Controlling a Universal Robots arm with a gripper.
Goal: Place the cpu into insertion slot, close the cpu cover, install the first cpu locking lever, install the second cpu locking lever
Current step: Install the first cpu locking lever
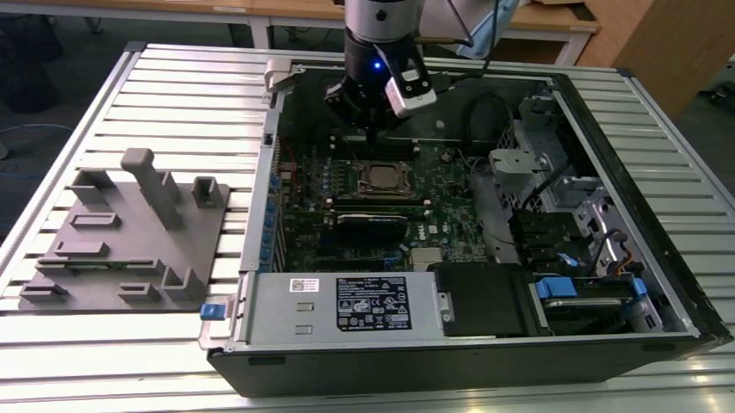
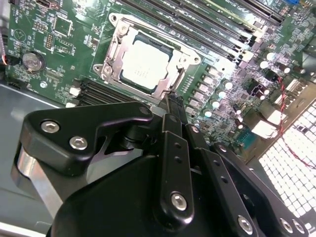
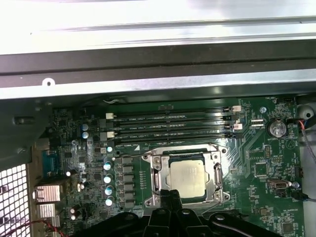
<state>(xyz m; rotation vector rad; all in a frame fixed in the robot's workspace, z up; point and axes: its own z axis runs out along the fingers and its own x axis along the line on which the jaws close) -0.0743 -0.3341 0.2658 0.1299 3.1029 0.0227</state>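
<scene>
This is looking like a robotics lab or workshop: an opened computer case [image 1: 460, 366] is lying on a slatted metal tabletop [image 1: 184, 103] beside a grey fixture block [image 1: 115, 258], with wooden desks [image 1: 540, 21] standing behind.

An open computer case [image 1: 460, 370] lies on the counter [image 1: 184, 95], with a moulded tray [image 1: 126, 249] at the exterior view's left. Inside, on the circuit board [image 3: 261, 163], the chip [image 3: 187, 177] lies in the socket [image 3: 223, 149], with the cover frame [image 3: 159, 174] down around it. Memory slots [image 3: 170, 126] run along one side and the fingers [image 3: 165, 200] are at the opposite edge.
</scene>
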